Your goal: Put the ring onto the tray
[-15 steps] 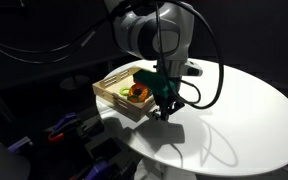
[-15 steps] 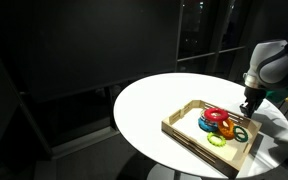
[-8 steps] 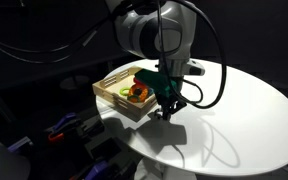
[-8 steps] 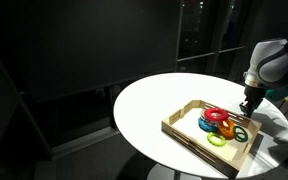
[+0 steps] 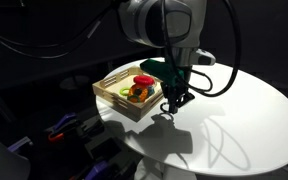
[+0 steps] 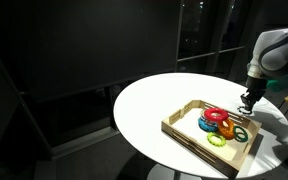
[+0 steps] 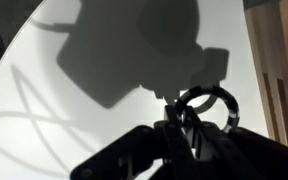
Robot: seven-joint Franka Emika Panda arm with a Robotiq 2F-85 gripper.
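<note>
On the round white table [image 5: 246, 115], in a pretty much pitch-dark room, your gripper [image 7: 189, 128] has its jaws pinched tight on the ring [image 7: 231, 108]. It's holding it roughly flat over bare tabletop just beside the wooden tray [image 6: 199, 144]. The wrist view shows the gripper's big shadow across the white surface, and the tray's got bright toy pieces [image 6: 220, 122] in it.

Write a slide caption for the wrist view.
Dark ring held in the gripper above the white table, wooden tray at right edge.
</note>
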